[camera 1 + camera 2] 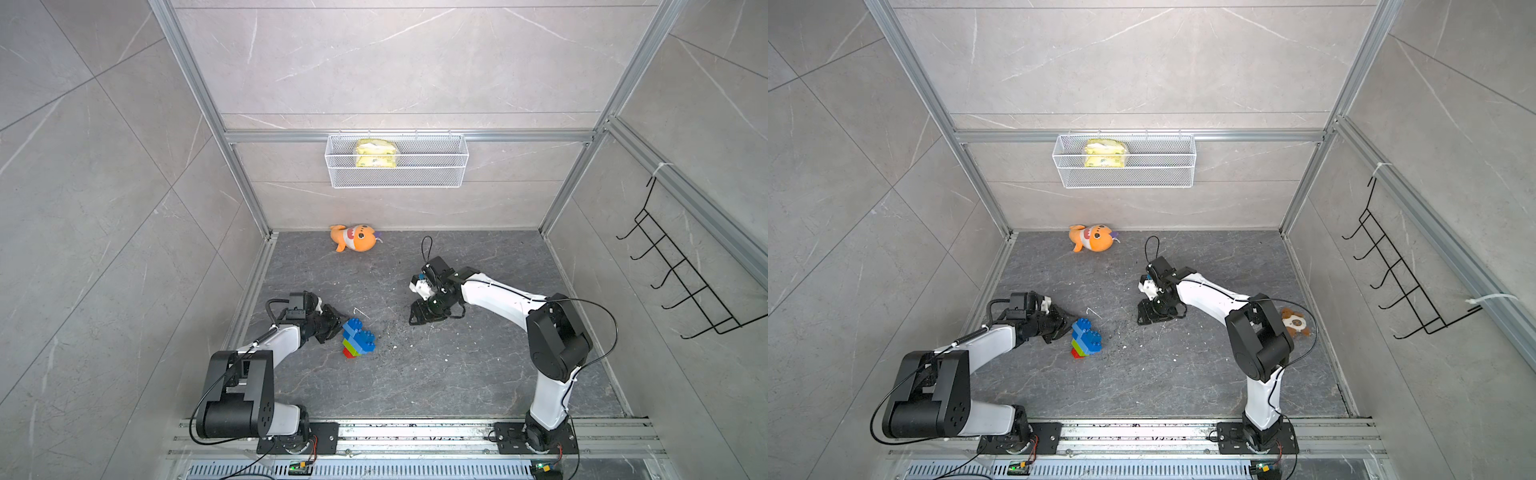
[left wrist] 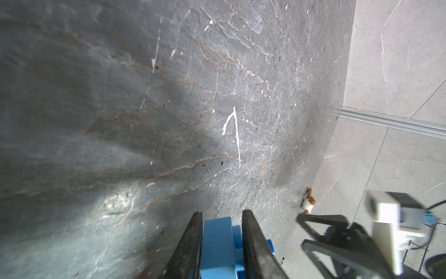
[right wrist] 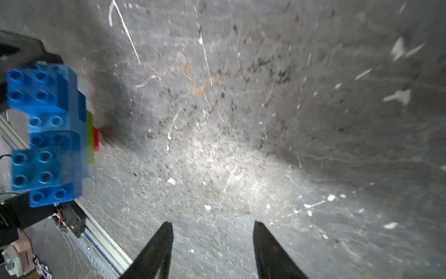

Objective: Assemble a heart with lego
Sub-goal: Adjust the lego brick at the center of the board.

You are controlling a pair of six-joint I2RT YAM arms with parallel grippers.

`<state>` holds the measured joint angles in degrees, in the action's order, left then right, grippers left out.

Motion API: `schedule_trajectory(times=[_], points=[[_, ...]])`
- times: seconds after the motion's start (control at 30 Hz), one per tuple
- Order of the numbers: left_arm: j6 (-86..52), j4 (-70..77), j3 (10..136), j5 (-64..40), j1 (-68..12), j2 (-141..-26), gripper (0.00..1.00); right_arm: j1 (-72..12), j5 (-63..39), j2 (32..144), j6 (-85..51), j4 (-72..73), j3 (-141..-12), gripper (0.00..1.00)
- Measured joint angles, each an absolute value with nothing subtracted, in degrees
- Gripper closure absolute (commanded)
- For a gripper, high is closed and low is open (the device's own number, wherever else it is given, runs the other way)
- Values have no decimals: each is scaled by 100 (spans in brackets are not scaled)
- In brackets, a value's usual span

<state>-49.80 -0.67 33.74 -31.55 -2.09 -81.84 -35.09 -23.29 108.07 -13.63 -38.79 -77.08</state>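
The heart [image 1: 358, 340] is a stepped cluster of lego: blue layers, a lime-green brick, and a red tip pointing toward the front. It sits left of the floor's middle in both top views [image 1: 1086, 338]. My left gripper [image 1: 336, 326] is shut on a blue brick at the heart's upper left. In the left wrist view that blue brick [image 2: 218, 244] fills the gap between the fingers of the left gripper [image 2: 222, 213]. My right gripper [image 1: 415, 314] hovers open to the right, well apart from the heart. In the right wrist view the right gripper [image 3: 212, 223] is empty, and the heart [image 3: 48, 125] shows at the side.
An orange plush shark [image 1: 355, 237] lies by the back wall. A small brown-and-white plush [image 1: 1295, 321] lies behind the right arm's elbow. A white wire basket [image 1: 397, 160] with a yellow packet hangs on the back wall. A black hook rack [image 1: 681, 282] hangs on the right wall.
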Motion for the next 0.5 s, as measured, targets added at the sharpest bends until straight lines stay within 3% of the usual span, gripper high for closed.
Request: schedule_trajectory(times=[0.17, 0.5], points=[[-5022, 58, 3439, -3135, -209, -8359, 54, -4060, -2475, 10753, -1538, -3406, -7247, 52], [-4950, 45, 3454, -2902, -198, -7970, 51, -5459, -2685, 10792, -2078, -2364, -7192, 60]])
